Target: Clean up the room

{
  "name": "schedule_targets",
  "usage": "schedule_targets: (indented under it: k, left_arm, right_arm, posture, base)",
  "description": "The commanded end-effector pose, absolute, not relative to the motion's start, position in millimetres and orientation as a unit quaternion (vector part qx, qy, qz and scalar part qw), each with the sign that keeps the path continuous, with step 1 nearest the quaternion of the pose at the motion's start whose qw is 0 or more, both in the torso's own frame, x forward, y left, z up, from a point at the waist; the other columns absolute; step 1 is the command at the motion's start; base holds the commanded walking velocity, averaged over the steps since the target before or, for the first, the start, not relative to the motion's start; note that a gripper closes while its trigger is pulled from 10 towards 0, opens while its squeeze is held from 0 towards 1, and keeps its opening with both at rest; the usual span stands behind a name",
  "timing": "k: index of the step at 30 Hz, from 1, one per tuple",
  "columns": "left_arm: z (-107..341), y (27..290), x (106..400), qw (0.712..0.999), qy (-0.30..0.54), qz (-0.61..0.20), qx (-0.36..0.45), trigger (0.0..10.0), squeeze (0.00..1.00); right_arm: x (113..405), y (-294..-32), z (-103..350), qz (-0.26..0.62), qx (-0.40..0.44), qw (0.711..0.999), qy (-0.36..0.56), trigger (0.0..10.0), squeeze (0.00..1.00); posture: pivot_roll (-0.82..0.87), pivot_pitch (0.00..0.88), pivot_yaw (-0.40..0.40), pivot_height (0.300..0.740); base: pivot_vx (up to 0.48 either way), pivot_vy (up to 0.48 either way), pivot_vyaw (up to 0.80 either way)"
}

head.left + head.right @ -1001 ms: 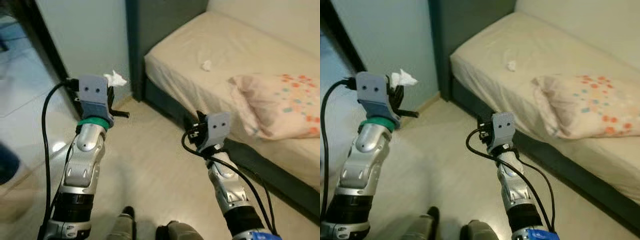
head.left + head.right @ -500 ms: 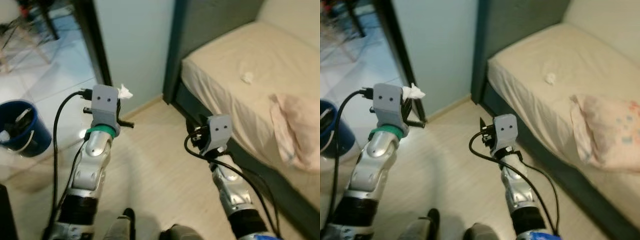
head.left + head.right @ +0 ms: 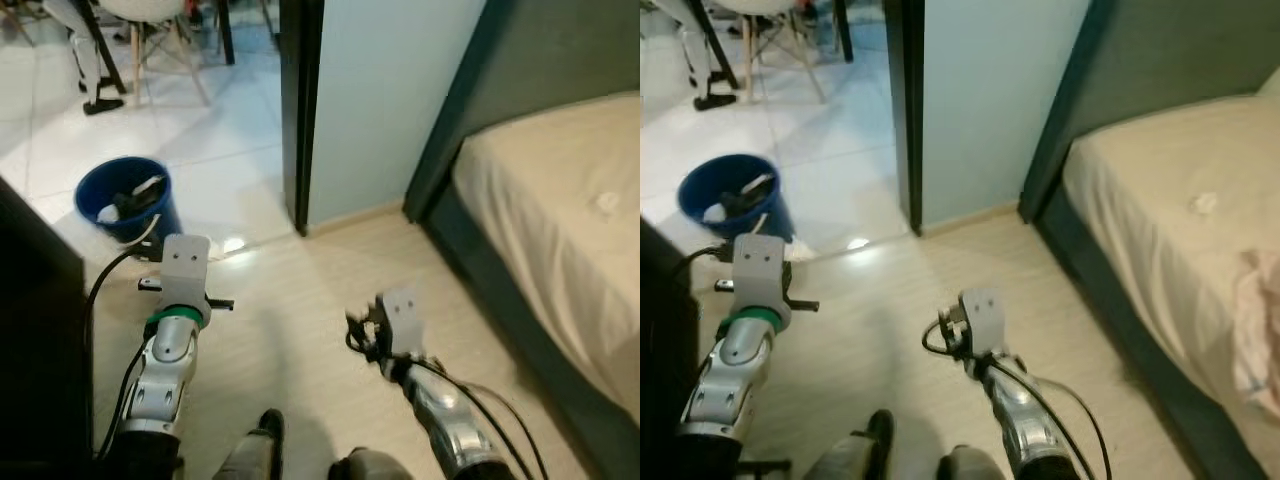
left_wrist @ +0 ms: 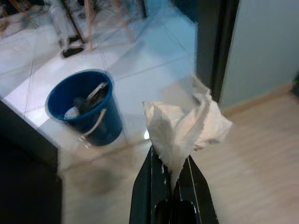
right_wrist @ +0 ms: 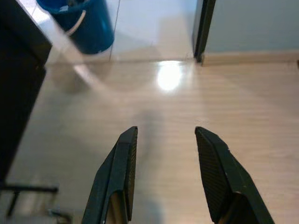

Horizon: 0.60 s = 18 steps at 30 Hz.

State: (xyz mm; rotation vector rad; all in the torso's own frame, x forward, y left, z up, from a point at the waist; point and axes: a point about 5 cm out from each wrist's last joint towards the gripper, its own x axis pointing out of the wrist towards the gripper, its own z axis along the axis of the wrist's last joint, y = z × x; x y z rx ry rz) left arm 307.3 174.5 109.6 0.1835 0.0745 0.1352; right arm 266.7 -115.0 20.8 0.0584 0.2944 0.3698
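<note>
In the left wrist view my left gripper [image 4: 171, 164] is shut on a crumpled white tissue [image 4: 184, 125] that sticks up above the fingertips. A blue bucket [image 4: 100, 128] with some rubbish in it stands on the white tiles beyond the doorway, ahead and to the left [image 3: 165, 215]. My left arm [image 3: 180, 300] is low on the left, just short of the bucket. My right gripper [image 5: 167, 135] is open over the pale wood floor, holding nothing. A second small white tissue [image 3: 607, 203] lies on the beige bed [image 3: 530, 170] at the right.
A black door frame [image 3: 300, 110] and a light blue wall separate the wood floor from the tiled room. Dark furniture [image 3: 30, 330] stands close on my left. Chair legs [image 3: 150, 50] stand on the tiles behind the bucket. A flowered pillow [image 3: 1260, 330] lies on the bed.
The camera has swung left, so the bed has slid right and the doorway and blue bucket have come into view. Both arms sit lower in view. The left gripper still holds the tissue.
</note>
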Motion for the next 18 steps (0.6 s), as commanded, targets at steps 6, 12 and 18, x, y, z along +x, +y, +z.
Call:
schedule_targets:
  k: [6,12,18]
  left_arm:
    - [118.8,176.7,309.9,0.994,0.017,0.074,0.08,10.0,0.0]
    - [121.2,173.2,310.8,0.994,0.007,0.068,0.084,10.0,0.0]
    - [121.8,172.1,311.3,0.994,0.0,0.067,0.087,10.0,0.0]
  right_arm:
    - [254.5,-111.0,7.7,0.175,0.088,0.965,0.172,10.0,0.0]
    - [256.4,-109.6,11.6,0.185,0.081,0.966,0.161,10.0,0.0]
    - [264.5,-101.6,32.8,0.215,0.07,0.969,0.102,10.0,0.0]
  posture:
    - [-0.02,0.077,-0.028,0.74]
    - [-0.03,0.075,-0.025,0.74]
    - [-0.03,0.075,-0.023,0.74]
  base:
    - [0.0,0.0,0.68]
    - [0.0,0.0,0.68]
    - [0.1,0.0,0.44]
